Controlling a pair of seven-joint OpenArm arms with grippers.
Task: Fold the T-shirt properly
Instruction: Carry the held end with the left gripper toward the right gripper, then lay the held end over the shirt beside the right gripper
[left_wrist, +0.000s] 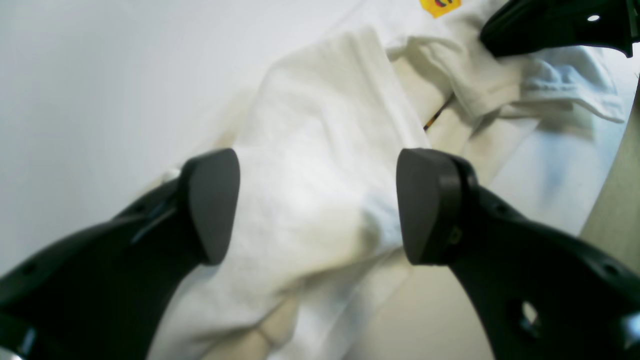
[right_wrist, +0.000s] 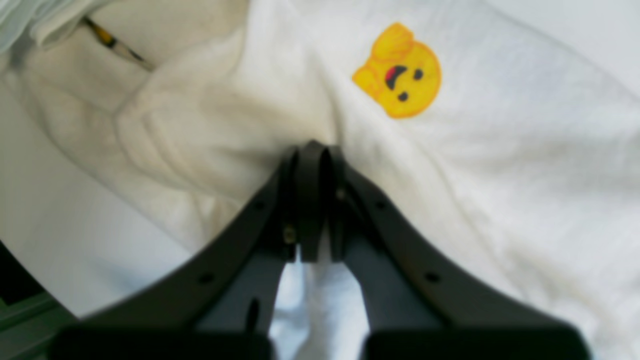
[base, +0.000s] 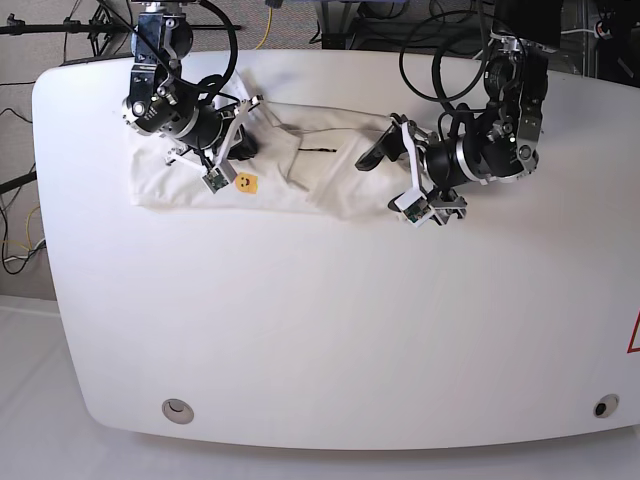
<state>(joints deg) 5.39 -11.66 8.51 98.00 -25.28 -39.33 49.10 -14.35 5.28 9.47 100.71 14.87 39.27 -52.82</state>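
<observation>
Left wrist view: the left gripper stands with its dark pads wide apart, astride a rumpled fold of the white cotton T-shirt with a small yellow smiley, gripping nothing. Closing here could catch several layers and drag the fold crooked.

Right wrist view: the right gripper is pinched tight on a ridge of cloth beside the smiley. A pull might bunch it further.

Base view: the shirt lies crumpled along the far edge of the rounded white table; its smiley print is visible, and the sleeves are hard to make out
</observation>
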